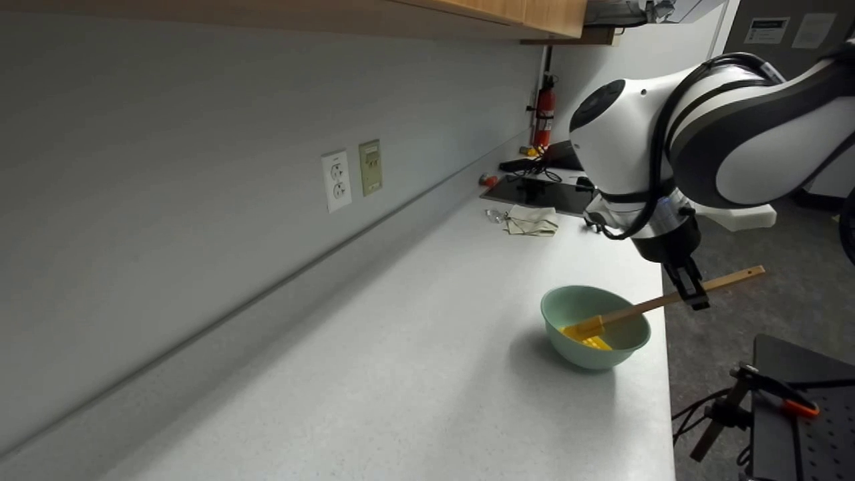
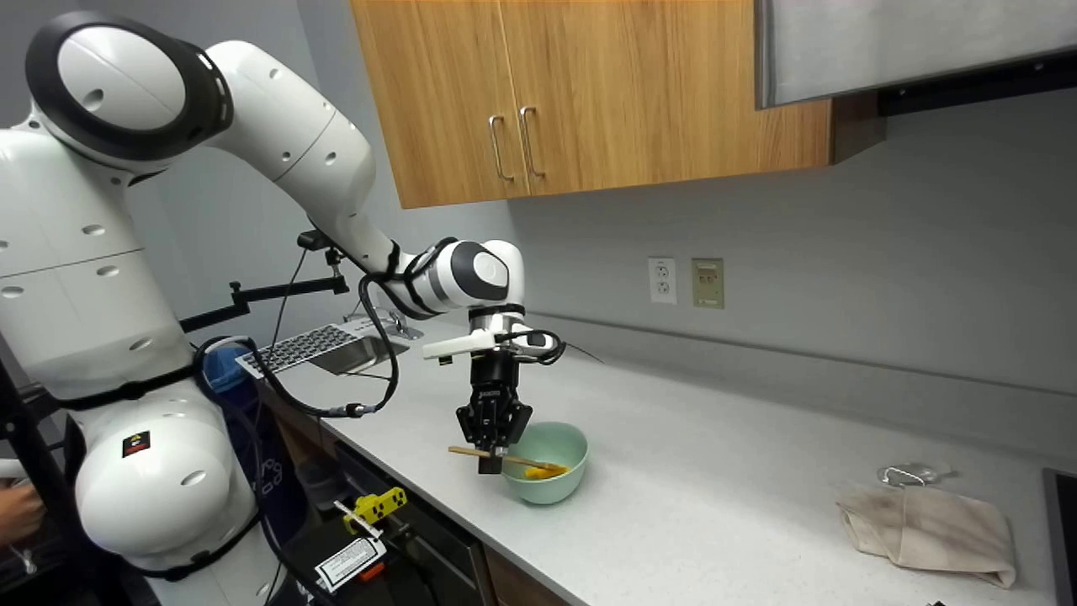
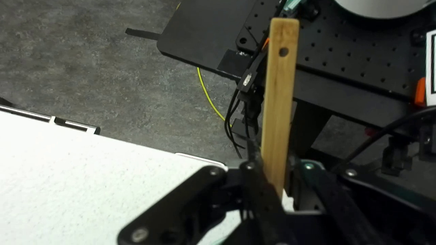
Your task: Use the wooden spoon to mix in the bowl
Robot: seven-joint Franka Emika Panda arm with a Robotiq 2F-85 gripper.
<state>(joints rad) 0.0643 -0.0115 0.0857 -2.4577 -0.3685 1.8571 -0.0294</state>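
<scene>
Jointed hand point(image 3: 273, 163), clasped wooden spoon point(image 3: 280, 102), round bowl point(image 1: 582, 355)

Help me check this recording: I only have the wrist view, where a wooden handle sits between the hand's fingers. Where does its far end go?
Observer: In both exterior views, the wooden spoon slants down into the green bowl.

Operator: So is the hand right above the bowl?

Observer: It doesn't look so; in an exterior view the hand appears off to one side of it rather than over its middle.

Operator: Anything in there besides the spoon?

Observer: Yes, some yellow contents at the bottom, though I can't tell what they are.
</scene>
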